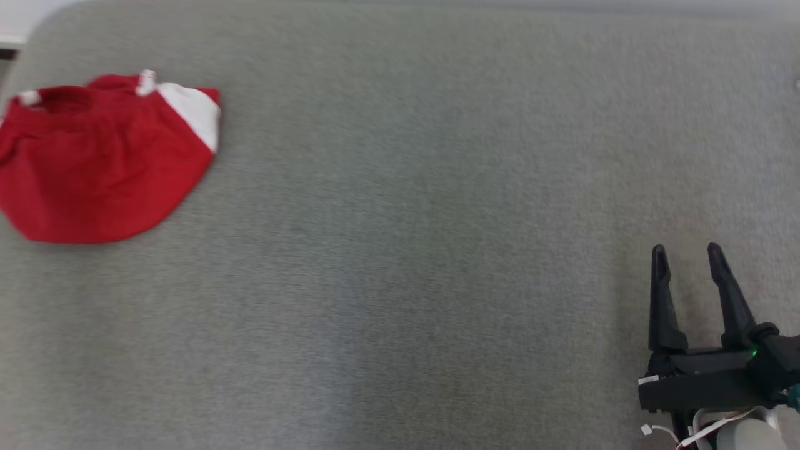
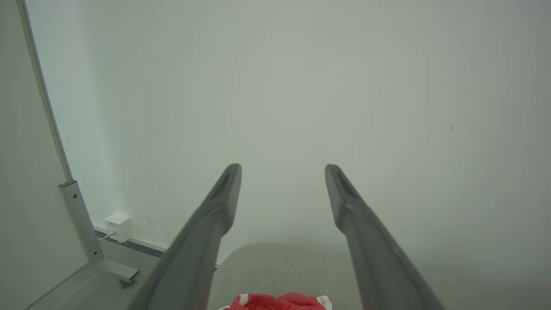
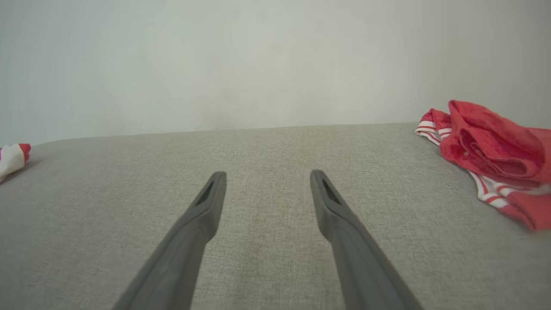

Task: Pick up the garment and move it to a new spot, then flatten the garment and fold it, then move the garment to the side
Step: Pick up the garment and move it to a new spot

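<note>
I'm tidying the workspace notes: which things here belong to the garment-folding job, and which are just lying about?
Job: folded red garment, left hand, right hand.
Lying about: crumpled striped red garment, perhaps next; white wall box; metal bracket.

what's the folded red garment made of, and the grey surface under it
Folded red garment: soft matte cloth, perhaps knit; it creases and lies limp. Grey surface: matte woven fabric, likely upholstery; fine weave shows in the right wrist view.

left jaws spread, empty | right jaws spread, empty, fingers (image 1: 660, 300) roughly level
</note>
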